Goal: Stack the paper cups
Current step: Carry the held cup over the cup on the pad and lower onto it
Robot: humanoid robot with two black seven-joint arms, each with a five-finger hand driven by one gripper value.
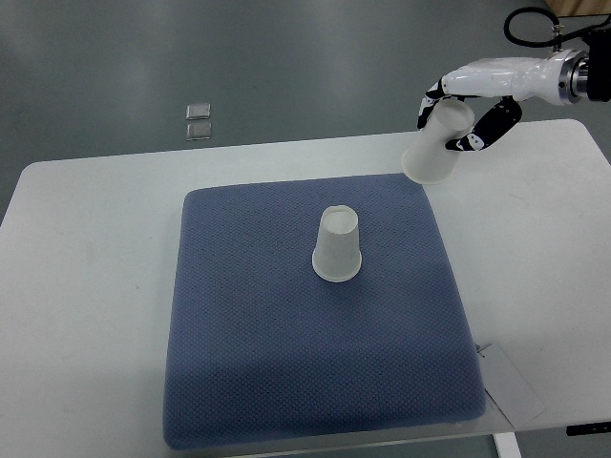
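Top view gave us the whole scene from steeply above: a white desk (86,286) carried a square blue mat (286,363) with a fine dotted weave, and near the mat's middle, a little toward its far half, one paper cup (338,246) stood upside down, its closed base up and its wider rim resting on the fabric. We saw the right robot hand (470,113) come in from the picture's right edge near the top corner, its white shell and dark finger segments curled around a second paper cup (437,145). Its fingers were closed on the narrow end of that cup, which hung tilted, the wide rim pointing down and to the left, over the desk just beyond the mat's far right corner. Its rim hung clear above the desk. The held cup was well apart from the standing one, up and to the right of it. Behind the hand a black cable (527,21) looped above the wrist. On the grey floor (286,57) beyond the desk's far edge we noticed two small pale square marks (199,120), one just above the other. A thin white sheet (511,386) lay on the desk by the mat's near right corner.
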